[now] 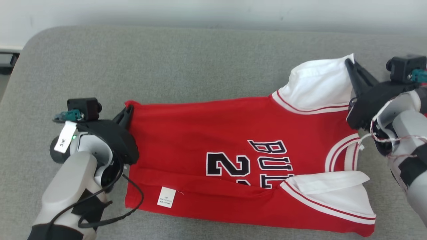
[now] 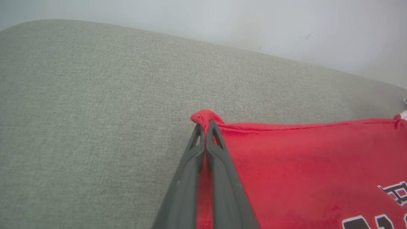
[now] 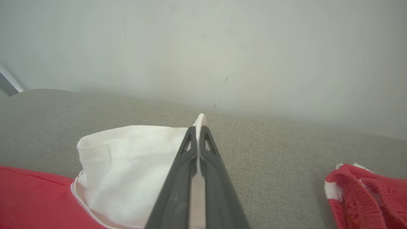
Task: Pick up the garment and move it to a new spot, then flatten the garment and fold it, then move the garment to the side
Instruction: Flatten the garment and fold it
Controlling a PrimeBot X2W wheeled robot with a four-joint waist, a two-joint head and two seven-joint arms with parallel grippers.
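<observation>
A red jersey (image 1: pixel 213 133) with white sleeves and black lettering lies spread on the grey cushion, hem to the left, collar to the right, its near edge folded over. My left gripper (image 1: pixel 128 110) is shut on the far hem corner (image 2: pixel 203 117), which bunches just past the fingertips. My right gripper (image 1: pixel 349 63) is shut on the edge of the far white sleeve (image 3: pixel 133 159), which is lifted off the cushion. The near white sleeve (image 1: pixel 333 190) lies flat. A white label (image 1: pixel 166 197) shows on the folded near edge.
The grey cushion (image 1: pixel 183 63) stretches behind and to the left of the jersey, ending at a pale wall (image 3: pixel 203 47). The cushion's rounded corner is at the far left. The red and white collar (image 3: pixel 365 190) lies nearer me than my right fingers.
</observation>
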